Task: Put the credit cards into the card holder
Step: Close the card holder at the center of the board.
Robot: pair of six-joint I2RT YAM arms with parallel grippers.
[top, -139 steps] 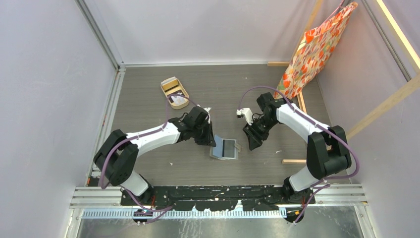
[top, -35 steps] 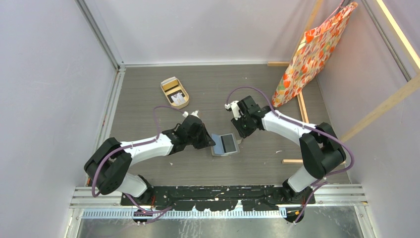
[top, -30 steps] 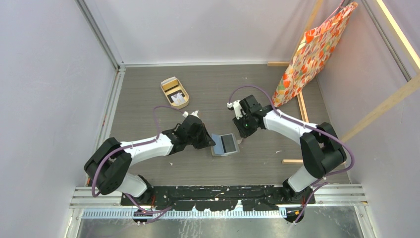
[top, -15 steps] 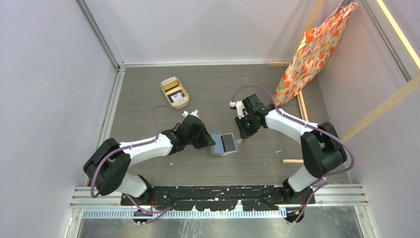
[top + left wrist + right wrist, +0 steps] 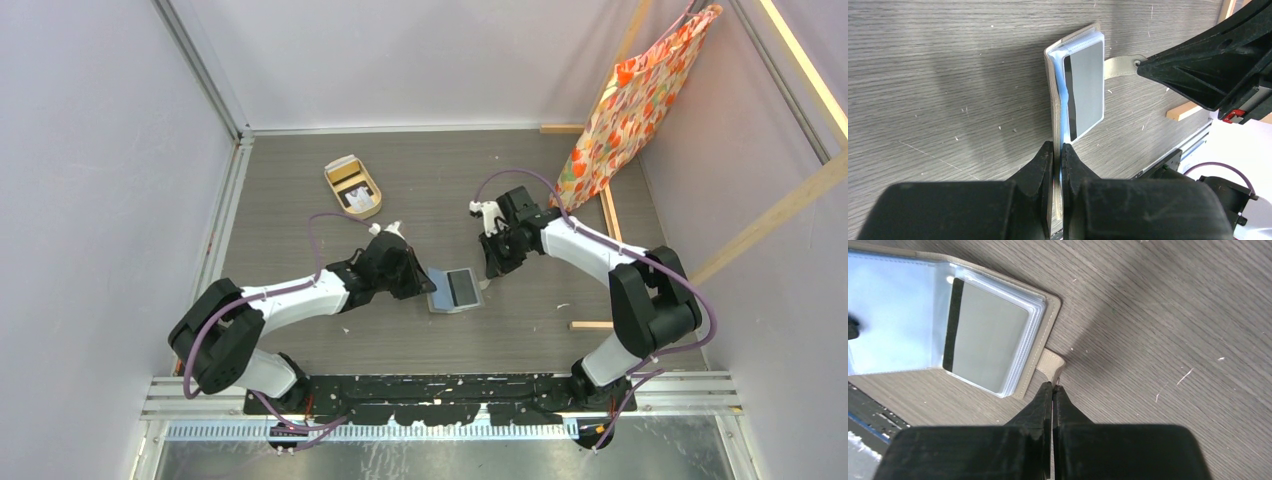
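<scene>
Two tools pinch the open grey-brown fold-over card holder (image 5: 898,315) mid-frame on the grey wood-grain bench (image 5: 300,180): left tool (image 5: 1058,150) clamps its left cover edge, right tool (image 5: 1053,387) grips its snap tab (image 5: 1050,364); a pale black-striped card (image 5: 988,347) sits sleeved.

No legible text, label, brand or number on the credit card (image 5: 988,345), the card holder (image 5: 1050,310) or elsewhere.

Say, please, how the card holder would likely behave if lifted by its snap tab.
The card holder would probably sag at its fold, since it lies opened like a book. The snap tab looks thin and soft, so it likely bends rather than levers. The clear sleeves look glossy, so the credit card might slide.
</scene>
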